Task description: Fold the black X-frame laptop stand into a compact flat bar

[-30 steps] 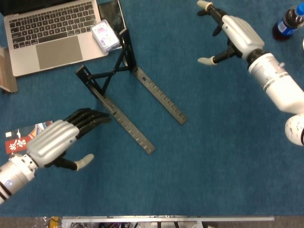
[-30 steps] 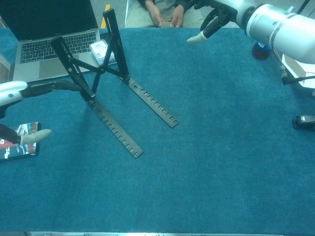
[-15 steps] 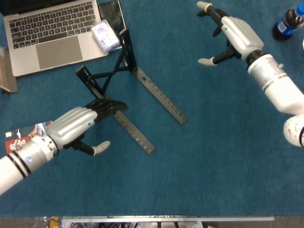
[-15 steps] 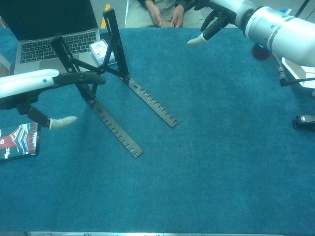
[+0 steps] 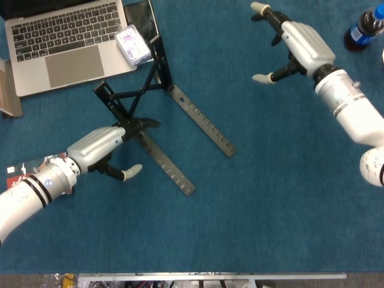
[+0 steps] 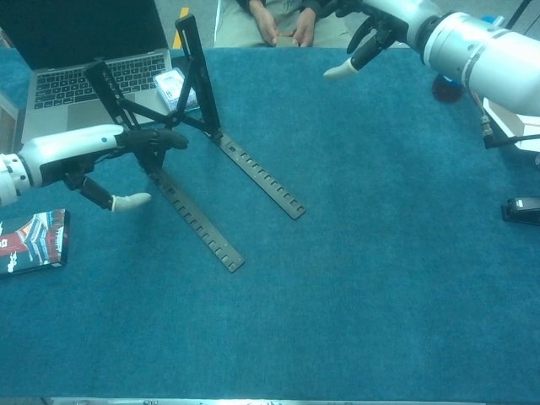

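Bench [image 5: 270, 198] covered edge to edge in deep teal carpet-like cloth, evenly lit. Beyond its far edge, a seated person's clasped hands [image 6: 283, 29] visible.

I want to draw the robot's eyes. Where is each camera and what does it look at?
Head view: high up, looking straight down on the table; shows both arms, left hand by the laptop stand.
Chest view: lower, looking forward across the table; shows the right hand raised.
Both share the stand, laptop and both hands.
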`<state>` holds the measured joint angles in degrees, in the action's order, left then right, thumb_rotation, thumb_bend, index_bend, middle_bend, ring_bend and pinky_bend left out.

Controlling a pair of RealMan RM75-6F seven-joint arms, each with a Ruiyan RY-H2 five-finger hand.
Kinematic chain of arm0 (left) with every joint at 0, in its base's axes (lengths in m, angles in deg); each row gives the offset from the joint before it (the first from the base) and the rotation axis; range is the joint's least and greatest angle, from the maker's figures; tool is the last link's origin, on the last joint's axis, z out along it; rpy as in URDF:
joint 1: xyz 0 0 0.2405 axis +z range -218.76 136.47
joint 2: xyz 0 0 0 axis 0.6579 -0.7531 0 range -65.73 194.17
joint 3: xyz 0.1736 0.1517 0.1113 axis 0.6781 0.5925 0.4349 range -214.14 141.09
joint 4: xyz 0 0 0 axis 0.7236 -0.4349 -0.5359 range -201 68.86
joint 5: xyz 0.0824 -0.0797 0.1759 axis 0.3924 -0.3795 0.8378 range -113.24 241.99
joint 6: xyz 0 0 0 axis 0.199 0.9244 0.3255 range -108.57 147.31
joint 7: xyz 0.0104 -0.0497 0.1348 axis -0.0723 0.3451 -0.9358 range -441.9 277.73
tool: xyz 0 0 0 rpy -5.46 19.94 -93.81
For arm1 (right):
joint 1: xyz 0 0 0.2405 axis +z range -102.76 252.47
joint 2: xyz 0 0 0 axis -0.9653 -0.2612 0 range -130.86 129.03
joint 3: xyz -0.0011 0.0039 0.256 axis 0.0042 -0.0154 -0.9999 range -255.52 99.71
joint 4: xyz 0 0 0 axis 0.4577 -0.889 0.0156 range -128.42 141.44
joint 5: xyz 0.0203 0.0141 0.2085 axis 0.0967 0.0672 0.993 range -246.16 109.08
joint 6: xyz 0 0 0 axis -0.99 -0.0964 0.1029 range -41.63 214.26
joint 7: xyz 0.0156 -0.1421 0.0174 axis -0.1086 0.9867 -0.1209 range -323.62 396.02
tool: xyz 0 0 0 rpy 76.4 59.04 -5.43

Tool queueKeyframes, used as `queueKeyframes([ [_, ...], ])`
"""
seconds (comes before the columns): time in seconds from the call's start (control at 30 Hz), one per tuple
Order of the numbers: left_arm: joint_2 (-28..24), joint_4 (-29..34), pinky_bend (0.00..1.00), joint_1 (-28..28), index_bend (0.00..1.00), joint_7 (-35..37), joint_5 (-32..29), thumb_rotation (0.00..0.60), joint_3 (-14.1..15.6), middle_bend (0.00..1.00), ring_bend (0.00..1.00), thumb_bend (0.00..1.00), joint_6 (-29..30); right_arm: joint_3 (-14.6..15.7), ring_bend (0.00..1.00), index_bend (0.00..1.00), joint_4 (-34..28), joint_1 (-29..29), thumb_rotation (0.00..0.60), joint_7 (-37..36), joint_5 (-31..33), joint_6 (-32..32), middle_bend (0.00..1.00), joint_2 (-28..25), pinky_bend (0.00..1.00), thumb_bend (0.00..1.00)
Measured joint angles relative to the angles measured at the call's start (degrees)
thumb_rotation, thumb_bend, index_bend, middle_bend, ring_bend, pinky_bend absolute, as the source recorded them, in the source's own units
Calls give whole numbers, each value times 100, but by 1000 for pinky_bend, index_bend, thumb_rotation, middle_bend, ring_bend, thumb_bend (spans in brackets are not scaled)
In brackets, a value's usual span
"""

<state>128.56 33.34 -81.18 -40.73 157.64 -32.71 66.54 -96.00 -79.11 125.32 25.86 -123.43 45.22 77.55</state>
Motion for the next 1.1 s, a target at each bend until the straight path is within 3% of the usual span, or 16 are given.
queueKeyframes([
  [0.63, 422, -698, 0, 52, 67, 117, -284, 600, 99, 73, 0, 402, -35, 31, 98, 0, -163, -53, 600, 130, -9, -83, 169, -41, 354, 70],
  [1.1, -516, -124, 0, 289, 68, -60, -105, 600, 439, 74, 0, 401, 295, 5, 98, 0, -355, -157, 600, -17, -205, -151, 169, -129, 354, 69],
])
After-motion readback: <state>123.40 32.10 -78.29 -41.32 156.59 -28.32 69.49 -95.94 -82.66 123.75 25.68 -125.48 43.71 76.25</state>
